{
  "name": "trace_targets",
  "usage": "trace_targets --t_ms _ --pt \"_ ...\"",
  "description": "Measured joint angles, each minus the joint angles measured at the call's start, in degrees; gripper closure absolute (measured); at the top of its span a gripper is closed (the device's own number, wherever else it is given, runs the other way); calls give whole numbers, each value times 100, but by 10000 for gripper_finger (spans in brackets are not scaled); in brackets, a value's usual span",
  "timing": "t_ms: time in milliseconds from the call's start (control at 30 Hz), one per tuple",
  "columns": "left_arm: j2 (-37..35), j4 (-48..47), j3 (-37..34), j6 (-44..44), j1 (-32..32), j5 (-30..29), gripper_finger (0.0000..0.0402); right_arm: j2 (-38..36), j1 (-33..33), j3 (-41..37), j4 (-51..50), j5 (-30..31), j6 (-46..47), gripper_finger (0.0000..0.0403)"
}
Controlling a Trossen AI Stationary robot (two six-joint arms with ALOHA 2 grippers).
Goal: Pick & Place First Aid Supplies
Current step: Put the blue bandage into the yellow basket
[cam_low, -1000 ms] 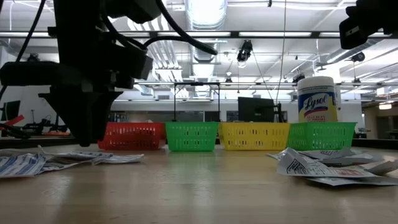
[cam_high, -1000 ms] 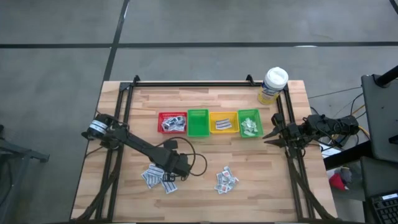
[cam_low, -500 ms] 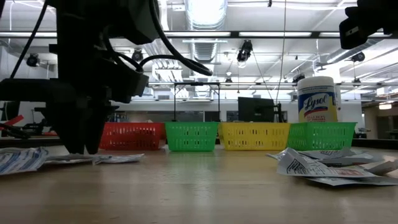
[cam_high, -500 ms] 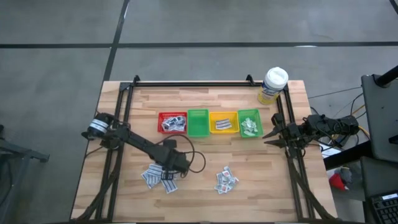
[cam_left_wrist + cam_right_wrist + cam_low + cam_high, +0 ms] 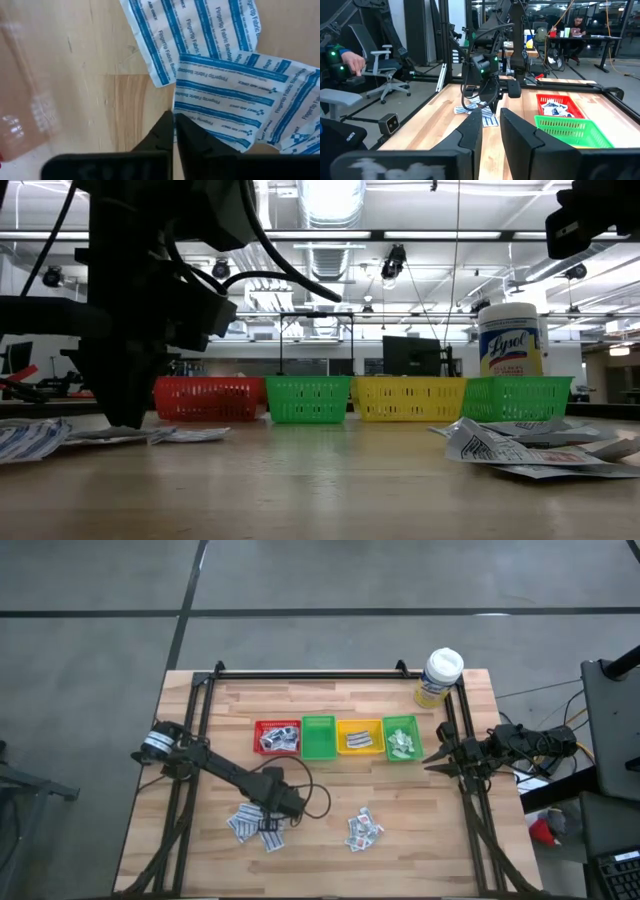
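Flat white first aid packets with blue print lie in two loose heaps on the wooden table, one at the near left point(image 5: 248, 824) and one near the middle point(image 5: 362, 830). My left gripper point(image 5: 270, 824) points straight down over the left heap, with its fingers closed at the edge of one blue-striped packet point(image 5: 235, 100). That packet overlaps another packet point(image 5: 200, 30). My right gripper point(image 5: 432, 762) waits level at the table's right edge, open, with nothing between its fingers point(image 5: 470, 130). My left gripper comes from above, pointing down, and its two fingertips point(image 5: 167, 125) meet on the side edge of the blue-striped packet point(image 5: 181, 107), near a corner. Only that edge sits at the fingertips. The packet lies flat on the table, partly on the other packets.
Four small bins stand in a row across the table's middle: red point(image 5: 277, 737), green point(image 5: 318, 737), yellow point(image 5: 359, 736) and green point(image 5: 401, 738), some with packets inside. A white-capped bottle point(image 5: 440, 676) stands at the far right corner. Black frame rails run along the table's edges.
My left gripper has sunk a little onto the left heap of packets and has shut at the edge of one packet. The packets have stayed on the table.
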Motion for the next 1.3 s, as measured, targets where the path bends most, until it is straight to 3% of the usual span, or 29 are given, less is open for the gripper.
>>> trace_targets --t_ms 367,867,1100,1300 --pt "17 -131 85 -109 0 -55 400 0 0 1 0 0 0 339" --pt "4 -1366 948 -299 2 -405 401 0 0 1 14 0 6 339" --pt "-2 -1178 1333 -451 2 -952 401 2 0 0 151 0 5 339" --pt "-7 -216 1550 -641 40 -1444 401 2 0 -58 303 0 9 339"
